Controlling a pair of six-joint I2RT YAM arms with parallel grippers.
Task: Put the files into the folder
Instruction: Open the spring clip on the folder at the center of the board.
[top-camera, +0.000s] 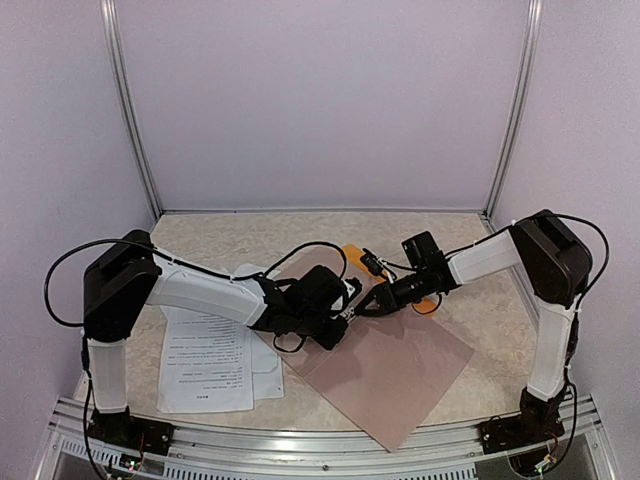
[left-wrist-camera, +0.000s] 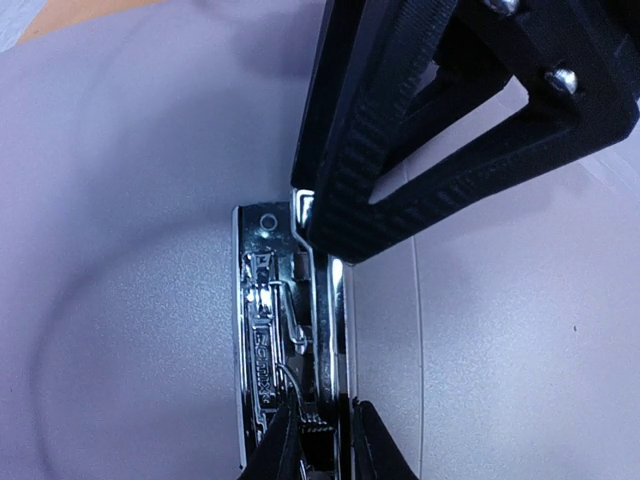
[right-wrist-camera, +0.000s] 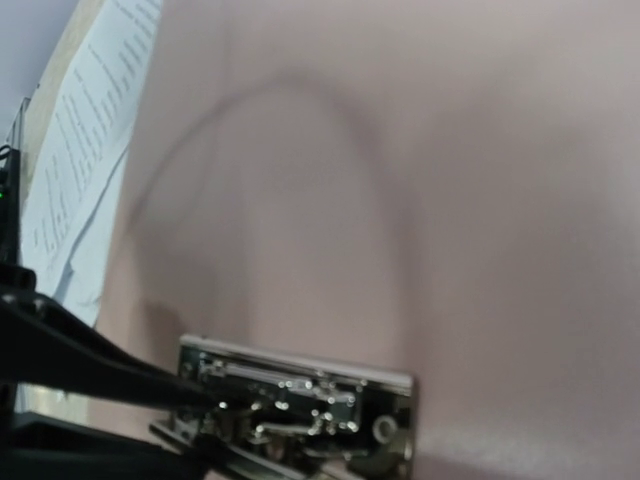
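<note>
At the clip (left-wrist-camera: 262, 330), three o'clock of the files (top-camera: 205, 360), my left jaws are still part open, right jaws unclear; a slip could snap it shut.

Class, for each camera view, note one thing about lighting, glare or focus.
Top external: soft, even light, everything sharp, shadows faint. Left wrist: strong glare on the metal clip, a broad curved shadow beside it. Right wrist: the clip glints, the pinkish board looks soft, the printed sheets are slightly blurred.

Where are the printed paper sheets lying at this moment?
In the top view, the paper sheets lie on the left side, partly under the left arm, beside the pinkish-brown board's left edge.
</note>
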